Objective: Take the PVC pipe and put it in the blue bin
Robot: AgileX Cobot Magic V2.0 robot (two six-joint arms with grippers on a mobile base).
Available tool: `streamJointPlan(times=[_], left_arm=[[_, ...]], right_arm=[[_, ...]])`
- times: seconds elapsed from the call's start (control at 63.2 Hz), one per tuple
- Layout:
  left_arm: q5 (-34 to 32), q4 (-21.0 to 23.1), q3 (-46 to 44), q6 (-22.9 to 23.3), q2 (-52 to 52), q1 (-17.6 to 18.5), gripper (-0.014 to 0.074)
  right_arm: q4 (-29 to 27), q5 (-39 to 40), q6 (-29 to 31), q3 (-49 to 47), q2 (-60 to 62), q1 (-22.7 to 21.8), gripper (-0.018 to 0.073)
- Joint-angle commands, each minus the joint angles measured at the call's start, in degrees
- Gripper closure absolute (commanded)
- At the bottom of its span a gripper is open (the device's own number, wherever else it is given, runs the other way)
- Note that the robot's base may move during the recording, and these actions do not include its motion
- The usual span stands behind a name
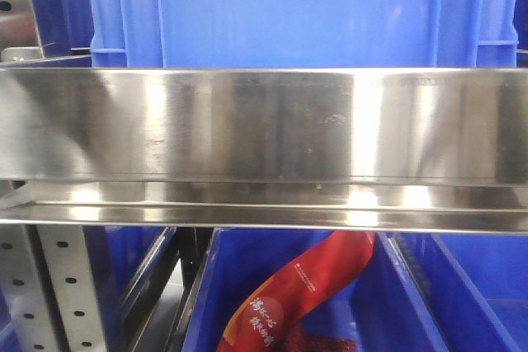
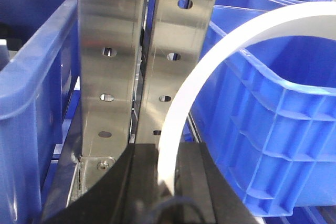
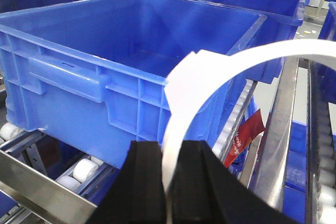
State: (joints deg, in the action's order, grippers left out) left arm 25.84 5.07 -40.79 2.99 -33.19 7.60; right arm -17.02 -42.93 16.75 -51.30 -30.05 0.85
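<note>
Blue bins and steel racking [image 2: 107,51] fill much of the background. White curved PVC pipe [image 3: 252,59] arcs up out of my right gripper [image 3: 170,182], jaws pinched narrow on it, just in front of the blue bin [image 3: 79,93] on rollers [image 3: 81,171]. My left gripper [image 2: 168,182] clamps a white arc too, possibly the same pipe, beside the racking's perforated uprights.

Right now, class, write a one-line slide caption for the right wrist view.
Right gripper closed on a white curved strip, facing a blue bin on conveyor rollers.
</note>
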Motion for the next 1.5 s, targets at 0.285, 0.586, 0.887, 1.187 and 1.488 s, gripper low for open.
streamJointPlan(times=[0.285, 0.586, 0.887, 1.187, 1.488], left_arm=[[-1.23, 0.15, -0.01, 0.29, 0.34, -0.06, 0.0707], [-1.30, -2.03, -0.01, 0.09, 0.34, -0.06, 0.0707], [-1.30, -2.03, -0.01, 0.09, 0.34, -0.06, 0.0707], [-1.30, -2.03, -0.01, 0.09, 0.34, -0.06, 0.0707], [-1.30, -2.03, -0.01, 0.09, 0.34, -0.06, 0.0707]], right_arm=[[0.35, 1.47, -0.10, 0.02, 0.00, -0.16, 0.0728], [0.35, 1.47, -0.10, 0.02, 0.00, -0.16, 0.0728], [0.35, 1.47, -0.10, 0.02, 0.00, -0.16, 0.0728], [0.35, 1.47, -0.10, 0.02, 0.00, -0.16, 0.0728], [0.01, 1.47, -0.10, 0.02, 0.00, -0.16, 0.0728]])
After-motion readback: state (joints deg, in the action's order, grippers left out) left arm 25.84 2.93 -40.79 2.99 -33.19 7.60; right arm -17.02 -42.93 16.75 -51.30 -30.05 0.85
